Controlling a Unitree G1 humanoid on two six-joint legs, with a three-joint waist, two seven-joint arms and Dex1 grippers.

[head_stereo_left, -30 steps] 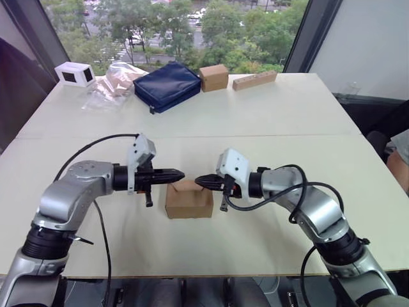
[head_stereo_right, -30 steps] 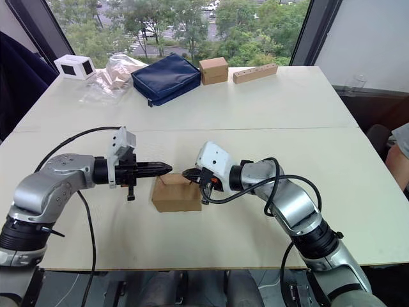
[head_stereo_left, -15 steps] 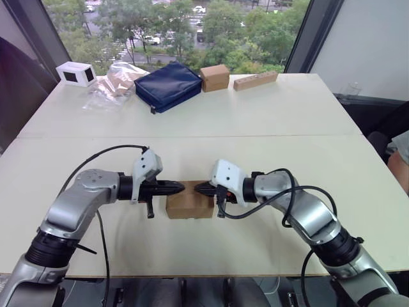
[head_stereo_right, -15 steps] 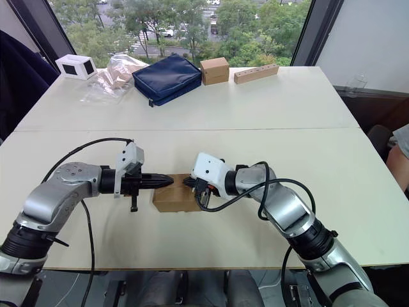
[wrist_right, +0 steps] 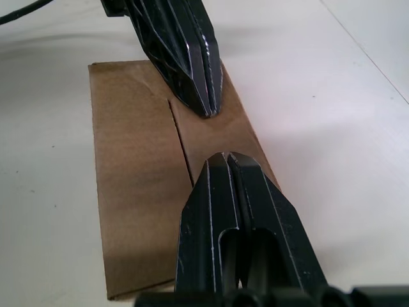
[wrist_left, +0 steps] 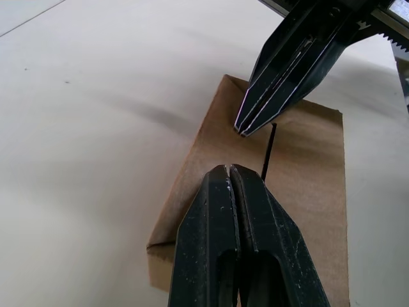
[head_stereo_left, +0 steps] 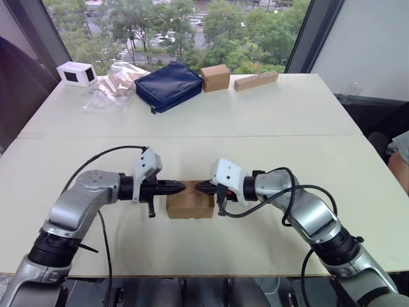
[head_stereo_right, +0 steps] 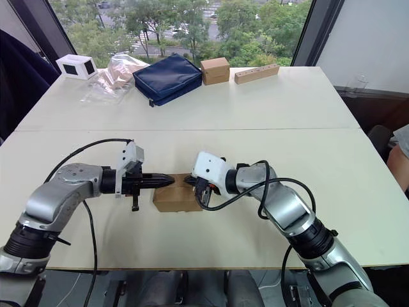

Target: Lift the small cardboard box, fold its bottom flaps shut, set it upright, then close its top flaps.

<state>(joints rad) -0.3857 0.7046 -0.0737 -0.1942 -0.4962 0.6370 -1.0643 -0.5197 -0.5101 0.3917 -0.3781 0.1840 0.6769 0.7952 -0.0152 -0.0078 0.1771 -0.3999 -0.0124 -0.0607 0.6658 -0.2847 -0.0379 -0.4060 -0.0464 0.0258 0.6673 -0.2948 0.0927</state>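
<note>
While the small cardboard box (head_stereo_left: 189, 206) sits on the bench (head_stereo_left: 268, 115) with its top flaps (wrist_right: 160, 128) folded down, we judge the task nearly finished, with the left gripper (head_stereo_left: 181, 187) and right gripper (head_stereo_left: 199, 187) poised tip to tip just above the seam, jaws closed and empty.

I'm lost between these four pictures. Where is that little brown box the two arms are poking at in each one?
Left eye view: the small cardboard box sits on the table near the front edge, between the left gripper and the right gripper.
Right eye view: same place.
Left wrist view: under both shut tips.
Right wrist view: likewise.
Shared landmark: the dark seam between its top flaps.
</note>
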